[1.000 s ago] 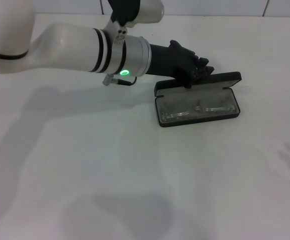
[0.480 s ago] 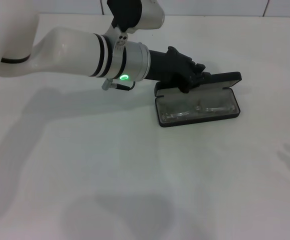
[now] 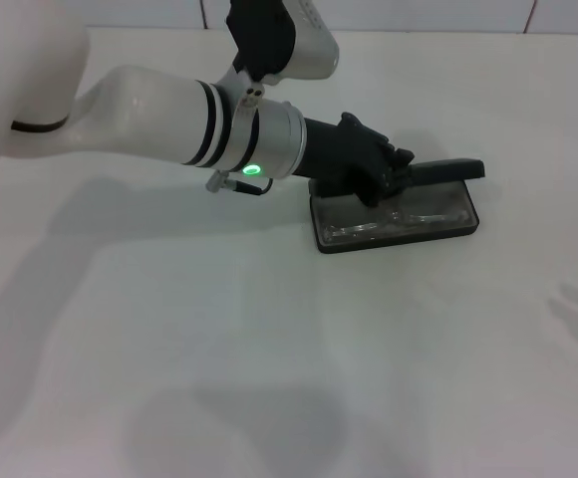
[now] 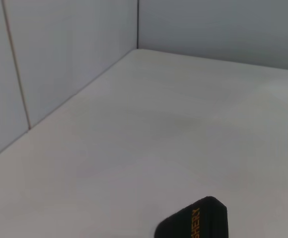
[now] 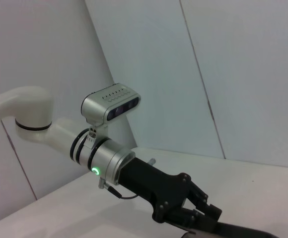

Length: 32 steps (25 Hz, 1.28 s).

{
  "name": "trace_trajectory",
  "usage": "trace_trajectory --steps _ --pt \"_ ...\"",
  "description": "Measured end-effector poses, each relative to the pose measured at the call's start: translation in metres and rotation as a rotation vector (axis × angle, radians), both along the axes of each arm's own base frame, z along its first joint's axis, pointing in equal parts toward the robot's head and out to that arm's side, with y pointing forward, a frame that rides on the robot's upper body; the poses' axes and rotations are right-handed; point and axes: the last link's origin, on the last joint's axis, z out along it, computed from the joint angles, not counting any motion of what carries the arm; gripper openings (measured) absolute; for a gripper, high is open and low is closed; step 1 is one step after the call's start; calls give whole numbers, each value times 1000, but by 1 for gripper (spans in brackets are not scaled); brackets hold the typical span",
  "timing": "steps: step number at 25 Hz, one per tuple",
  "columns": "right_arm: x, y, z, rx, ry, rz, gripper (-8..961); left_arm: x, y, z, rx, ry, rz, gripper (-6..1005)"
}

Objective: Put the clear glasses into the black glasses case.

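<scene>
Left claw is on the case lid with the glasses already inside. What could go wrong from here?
1. The clear glasses lie in the black glasses case; if an arm sits proud, the lid coming down may pinch it.
2. The left claw pushes at the lid's raised edge, so the light case could slide on the smooth table.
3. The claw may get caught between lid and base.

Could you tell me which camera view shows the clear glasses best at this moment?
The head view: the clear glasses lie in the tray of the black glasses case, under the half-lowered lid that the left gripper is touching. The left wrist view catches only a corner of the lid; the right wrist view shows that gripper, no glasses.
</scene>
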Motion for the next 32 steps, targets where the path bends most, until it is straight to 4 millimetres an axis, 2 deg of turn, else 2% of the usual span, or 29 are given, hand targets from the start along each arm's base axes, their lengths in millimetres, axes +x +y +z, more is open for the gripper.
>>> trace_trajectory --steps 12,17,20,22,25,28,32 --pt "0 1 -1 -1 5 3 219 -6 -14 -7 -64 30 -31 193" --pt "-1 1 -2 -8 7 8 219 -9 -17 -6 -72 24 -34 191" --pt "-2 1 -4 -20 8 15 219 -4 -25 0 -95 -17 -65 190" --pt "-4 -2 -4 -32 16 27 219 6 -32 9 -113 -69 -92 202" --pt "-9 -10 -3 -38 77 85 219 24 -45 35 -123 -165 -139 220" --pt "-19 -11 -11 -79 149 172 220 29 -69 90 -111 -290 -201 238" --pt "-40 2 -29 -157 209 277 220 14 -99 147 -109 -452 -286 384"
